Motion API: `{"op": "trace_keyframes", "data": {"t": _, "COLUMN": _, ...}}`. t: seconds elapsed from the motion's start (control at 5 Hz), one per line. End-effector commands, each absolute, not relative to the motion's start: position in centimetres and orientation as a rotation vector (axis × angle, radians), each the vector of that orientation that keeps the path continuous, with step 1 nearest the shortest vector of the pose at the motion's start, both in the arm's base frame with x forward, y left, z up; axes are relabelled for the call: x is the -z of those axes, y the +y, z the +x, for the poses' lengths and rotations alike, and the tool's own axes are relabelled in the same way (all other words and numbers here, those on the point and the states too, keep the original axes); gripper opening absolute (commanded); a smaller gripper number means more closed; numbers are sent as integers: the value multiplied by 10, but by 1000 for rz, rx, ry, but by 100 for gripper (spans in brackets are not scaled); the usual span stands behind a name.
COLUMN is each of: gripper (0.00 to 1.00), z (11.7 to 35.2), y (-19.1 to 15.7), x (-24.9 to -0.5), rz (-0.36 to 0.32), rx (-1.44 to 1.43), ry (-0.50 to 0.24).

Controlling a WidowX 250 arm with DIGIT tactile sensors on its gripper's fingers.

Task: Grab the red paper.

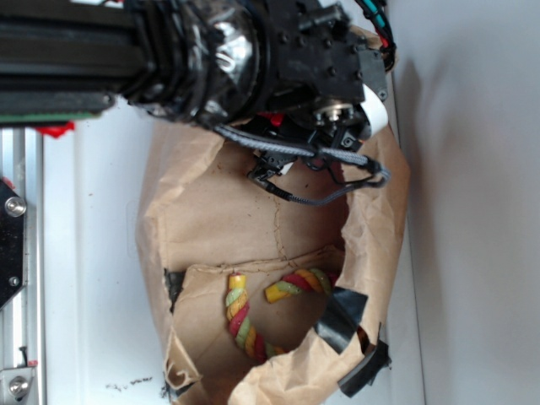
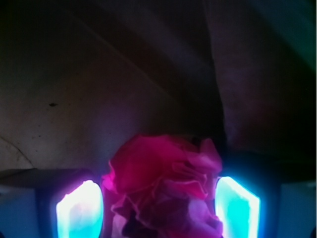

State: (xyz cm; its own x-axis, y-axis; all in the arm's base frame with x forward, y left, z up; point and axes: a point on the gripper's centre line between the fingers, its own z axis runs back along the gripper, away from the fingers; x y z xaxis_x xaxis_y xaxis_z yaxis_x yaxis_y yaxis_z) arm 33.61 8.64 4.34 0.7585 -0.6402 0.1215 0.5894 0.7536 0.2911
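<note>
In the wrist view the red paper [image 2: 163,173] is a crumpled wad with many folds that fills the gap between my gripper's [image 2: 158,210] two glowing fingers. Its edges touch the left finger [image 2: 79,213] and the right finger [image 2: 237,208], so the gripper is shut on it with the jaws held wide apart. Dim brown paper lies beyond the wad. In the exterior view the black arm [image 1: 253,51] leans over the top of the bag and hides the fingers. Only a red sliver of the paper [image 1: 270,116] shows under the arm.
A crumpled brown paper bag [image 1: 219,211] lies spread on the white table. A red, yellow and green rope ring [image 1: 240,325] rests at its lower end beside black tape strips [image 1: 342,325]. A metal rail [image 1: 17,253] runs along the left edge.
</note>
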Motion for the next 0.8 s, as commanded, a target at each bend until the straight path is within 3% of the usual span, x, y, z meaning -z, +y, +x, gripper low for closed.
{"op": "trace_keyframes", "data": {"t": 0.0, "gripper": 0, "z": 342, "y": 93, "x": -74, "rz": 280, "rx": 659, "ry": -290}}
{"op": "trace_keyframes", "data": {"t": 0.6, "gripper": 0, "z": 307, "y": 87, "x": -132, "rz": 156, "rx": 474, "ry": -373}}
